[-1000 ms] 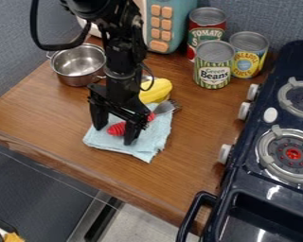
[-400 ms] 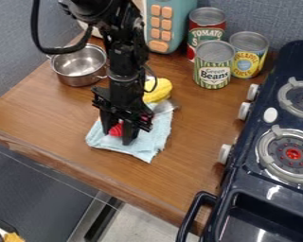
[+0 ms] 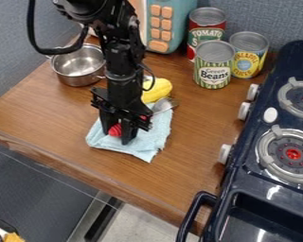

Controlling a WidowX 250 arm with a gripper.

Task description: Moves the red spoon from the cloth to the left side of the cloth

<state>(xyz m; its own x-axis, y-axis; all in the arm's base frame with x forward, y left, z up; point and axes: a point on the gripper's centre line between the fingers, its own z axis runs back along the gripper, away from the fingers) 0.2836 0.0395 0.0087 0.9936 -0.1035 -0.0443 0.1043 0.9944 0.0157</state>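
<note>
The black gripper [image 3: 117, 135] hangs low over the left-middle part of the light blue cloth [image 3: 141, 146], its fingers closed around the handle of the red spoon [image 3: 115, 130]. Some of the red handle is visible between the fingers and a bit more to the right of them; the gripper hides the stretch in between. The spoon's metal head points to the upper right, at the cloth's upper right edge beside the yellow item. Whether the spoon still touches the cloth, I cannot tell.
A metal pot [image 3: 79, 64] stands at the upper left and a yellow toy [image 3: 157, 90] just above the cloth. Several cans [image 3: 213, 64] are at the back. The dark stove [image 3: 277, 189] borders the right side, and the counter's front edge [image 3: 84, 172] runs below.
The fingers have closed in on the red handle from a wider opening. The cloth's left edge has shifted slightly right, and the spoon's metal head has moved a little up and left.
</note>
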